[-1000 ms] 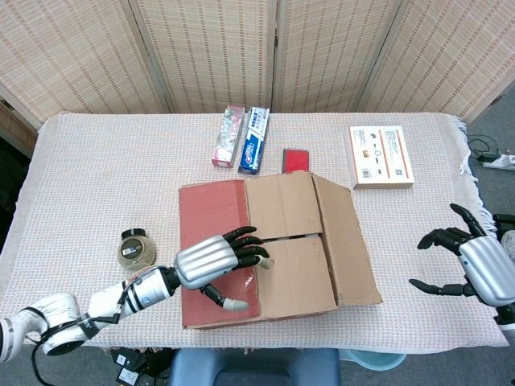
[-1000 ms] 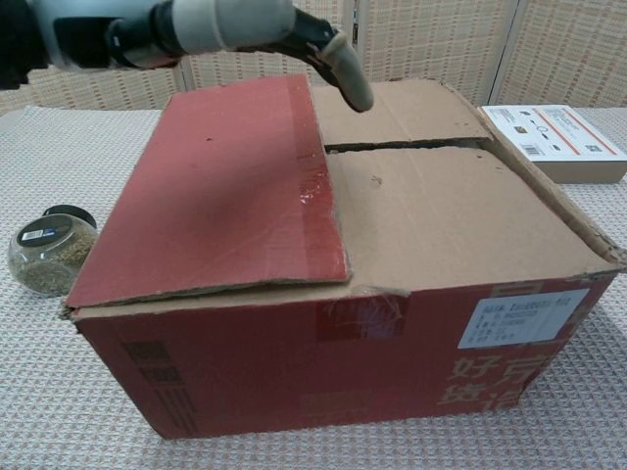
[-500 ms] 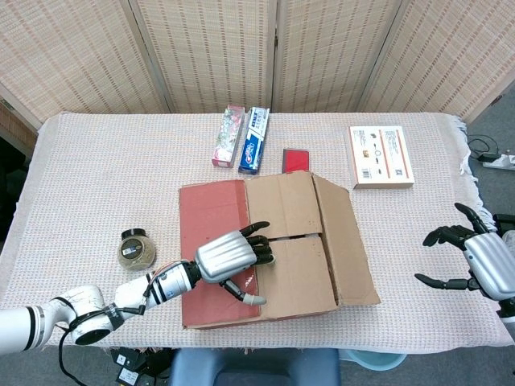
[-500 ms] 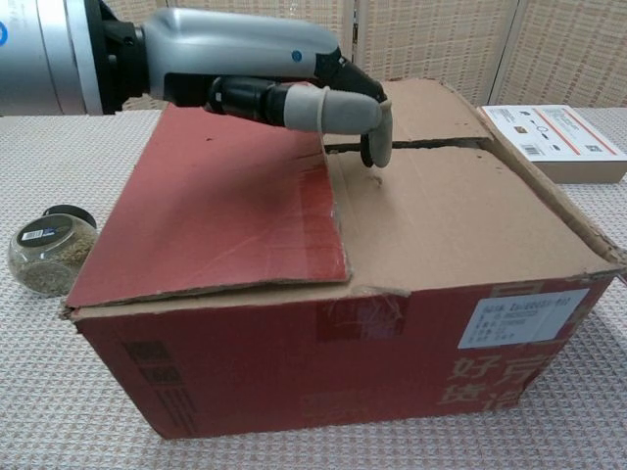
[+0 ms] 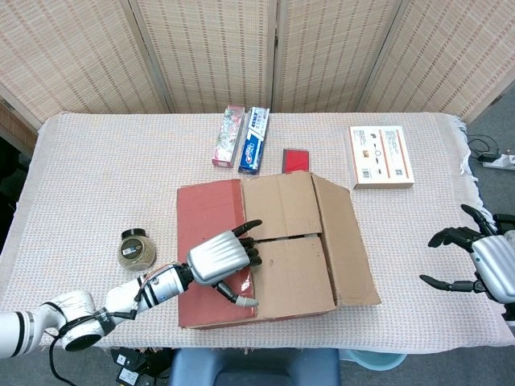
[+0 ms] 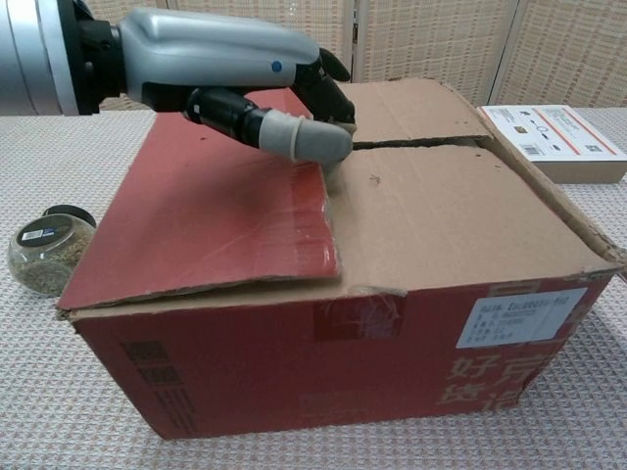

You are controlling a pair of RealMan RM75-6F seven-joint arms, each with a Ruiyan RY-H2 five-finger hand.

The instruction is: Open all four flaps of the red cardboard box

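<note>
My left hand (image 5: 219,261) is over the red cardboard box (image 6: 323,392), which sits at the near-middle of the table (image 5: 96,177), close to the front edge. Fingers (image 6: 294,137) lie close together at the free edge of the red left flap (image 6: 211,220), w/ tips at the seam where it overlaps the two brown inner flaps (image 6: 451,211). Can't tell if the tips are hooked under that edge yet or just resting on it. Nothing gripped.

To do this step well, I reckon: get fingertips properly under the red edge, not on top of it, then lift and swing the flap outward toward the left edge of the table, rolling the wrist w/ the fold line so the cardboard doesn't crease mid-panel. The box looks light, so it may slide or tip; go slow and low. The right flap (image 5: 348,241) is already a bit raised at its outer edge.

Right hand (image 5: 483,261) hangs off the right edge of the table, fingers spread, holding nothing, well apart from the box.

Containers: the box is still closed, contents hidden. A small glass jar (image 5: 137,248) w/ dark lid sits near the left-front area, just beside the box's left side; it holds something greenish-brown and grainy, can't tell what.
</note>
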